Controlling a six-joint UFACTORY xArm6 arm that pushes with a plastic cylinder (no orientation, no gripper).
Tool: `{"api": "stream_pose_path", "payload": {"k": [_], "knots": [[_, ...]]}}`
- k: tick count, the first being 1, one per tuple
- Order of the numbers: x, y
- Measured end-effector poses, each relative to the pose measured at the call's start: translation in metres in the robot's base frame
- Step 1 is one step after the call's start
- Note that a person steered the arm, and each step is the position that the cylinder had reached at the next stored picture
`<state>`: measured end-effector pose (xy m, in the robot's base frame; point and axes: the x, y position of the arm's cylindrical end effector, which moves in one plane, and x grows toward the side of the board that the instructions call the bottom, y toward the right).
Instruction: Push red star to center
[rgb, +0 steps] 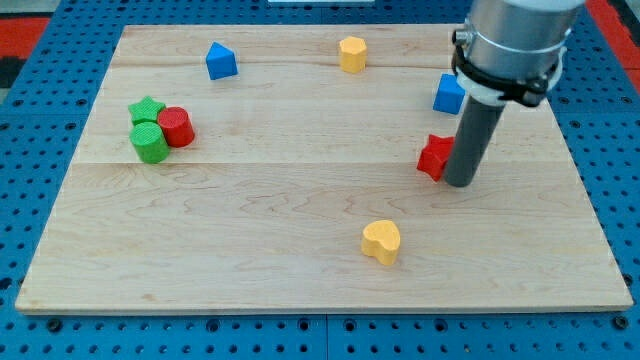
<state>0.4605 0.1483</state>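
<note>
The red star (434, 156) lies on the wooden board (300, 250) at the view's right, a little above mid-height. My tip (461, 183) rests on the board just to the right of the star and touches or nearly touches its right side. The rod hides the star's right edge. The board's middle lies to the left of the star.
A blue block (447, 94) sits just above the star, partly behind the rod. A yellow heart (381, 241) lies below and left of it. A yellow block (352, 54) and a blue block (220, 61) are near the top. A green star (146, 108), a green cylinder (150, 142) and a red cylinder (177, 127) cluster at the left.
</note>
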Motion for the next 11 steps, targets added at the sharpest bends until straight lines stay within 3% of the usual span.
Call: {"api": "stream_pose_path", "payload": {"k": [2, 6, 9, 11], "knots": [[-0.006, 0.036], [-0.030, -0.024], [0.002, -0.071], [-0.006, -0.107]]}}
